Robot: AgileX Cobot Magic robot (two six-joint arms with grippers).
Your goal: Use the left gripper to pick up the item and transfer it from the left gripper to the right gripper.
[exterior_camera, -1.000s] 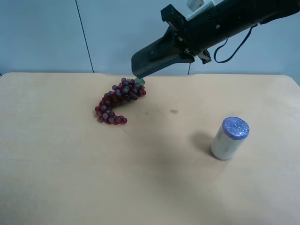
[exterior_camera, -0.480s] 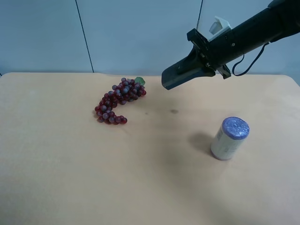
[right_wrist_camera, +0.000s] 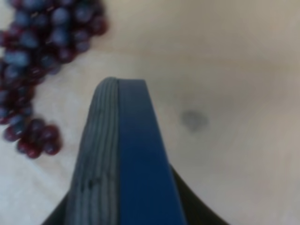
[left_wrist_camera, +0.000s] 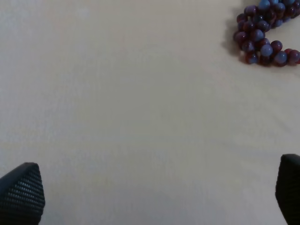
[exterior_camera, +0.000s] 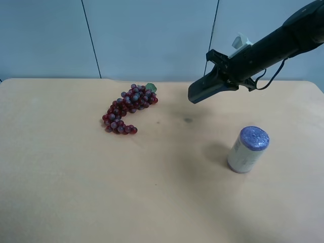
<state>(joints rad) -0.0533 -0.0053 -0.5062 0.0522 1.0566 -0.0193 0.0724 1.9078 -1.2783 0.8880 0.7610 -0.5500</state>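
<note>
The item (exterior_camera: 201, 92) is a flat dark block held in my right gripper (exterior_camera: 218, 81), which hangs in the air above the table's far right part, to the right of the grape bunch. In the right wrist view the item (right_wrist_camera: 124, 159) shows a grey ribbed face and a blue side, and it sticks out from between the black jaws. My left gripper (left_wrist_camera: 154, 192) is open and empty above bare table, with only its two black fingertips (left_wrist_camera: 21, 187) showing. It is out of view in the exterior high view.
A red-purple grape bunch (exterior_camera: 126, 110) lies at the table's far middle and also shows in the left wrist view (left_wrist_camera: 265, 33). A white can with a purple lid (exterior_camera: 247, 149) stands at the right. A small dark stain (exterior_camera: 188, 120) marks the tabletop.
My right arm has carried the item to the exterior high view's right, away from above the grape bunch. The grapes and can have not moved.
</note>
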